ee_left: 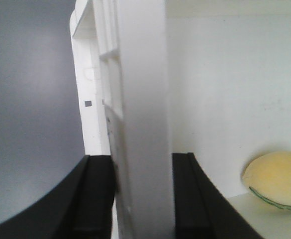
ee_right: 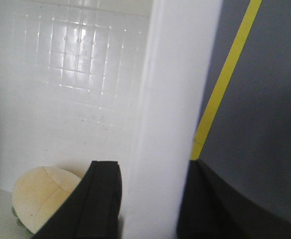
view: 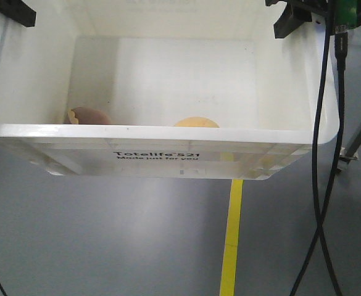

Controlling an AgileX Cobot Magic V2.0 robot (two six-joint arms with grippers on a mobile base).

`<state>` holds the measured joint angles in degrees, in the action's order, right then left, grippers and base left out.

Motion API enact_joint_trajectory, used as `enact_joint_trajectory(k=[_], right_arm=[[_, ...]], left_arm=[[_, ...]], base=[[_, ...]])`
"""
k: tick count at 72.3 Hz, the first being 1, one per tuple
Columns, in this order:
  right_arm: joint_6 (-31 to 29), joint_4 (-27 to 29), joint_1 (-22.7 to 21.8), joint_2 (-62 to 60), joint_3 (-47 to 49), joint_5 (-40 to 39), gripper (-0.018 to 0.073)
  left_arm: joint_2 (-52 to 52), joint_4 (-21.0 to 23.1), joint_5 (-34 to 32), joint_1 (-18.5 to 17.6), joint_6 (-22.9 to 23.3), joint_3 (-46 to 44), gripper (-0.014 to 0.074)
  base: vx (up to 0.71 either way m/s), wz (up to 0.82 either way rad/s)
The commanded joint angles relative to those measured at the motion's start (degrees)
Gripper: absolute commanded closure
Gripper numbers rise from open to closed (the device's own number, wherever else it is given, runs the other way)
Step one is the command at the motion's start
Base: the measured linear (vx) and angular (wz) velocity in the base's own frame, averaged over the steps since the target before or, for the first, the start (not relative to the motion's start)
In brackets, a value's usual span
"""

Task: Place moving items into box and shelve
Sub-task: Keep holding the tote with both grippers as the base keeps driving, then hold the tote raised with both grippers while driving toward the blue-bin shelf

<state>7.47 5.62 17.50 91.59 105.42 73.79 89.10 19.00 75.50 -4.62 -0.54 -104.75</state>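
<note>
Toys loaded, the box point(view: 168, 132) held aloft: shelving step.
The yellow plush toy point(view: 195, 122) and the pinkish-brown plush toy point(view: 89, 115) lie inside the box; the left gripper point(ee_left: 143, 199) and the right gripper point(ee_right: 152, 199) each clamp one of its side walls. The next move likely needs a level, synchronized carry.

One white box point(view: 168, 131). Two plush toys inside it: one pinkish-brown toy point(view: 91, 115), one yellow toy point(view: 195, 123). Two grippers: left gripper point(ee_left: 143, 164), right gripper point(ee_right: 152, 172). One yellow floor stripe point(view: 232, 234).
</note>
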Motion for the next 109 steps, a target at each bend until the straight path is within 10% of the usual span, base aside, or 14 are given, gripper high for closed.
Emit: enact_joint_trajectory(k=[1, 109], right_arm=[[-0.80, 15.65, 1.87, -2.75, 2.37, -0.05, 0.0564], [-0.80, 15.56, 1.87, -2.75, 2.37, -0.04, 0.0564]], left_arm=[[-3.29, 21.74, -3.88, -2.59, -0.98, -2.53, 0.0596], [-3.24, 21.68, -3.88, -2.59, -0.98, -2.53, 0.0596]], base=[[0.58, -0.06], [0.59, -0.10]])
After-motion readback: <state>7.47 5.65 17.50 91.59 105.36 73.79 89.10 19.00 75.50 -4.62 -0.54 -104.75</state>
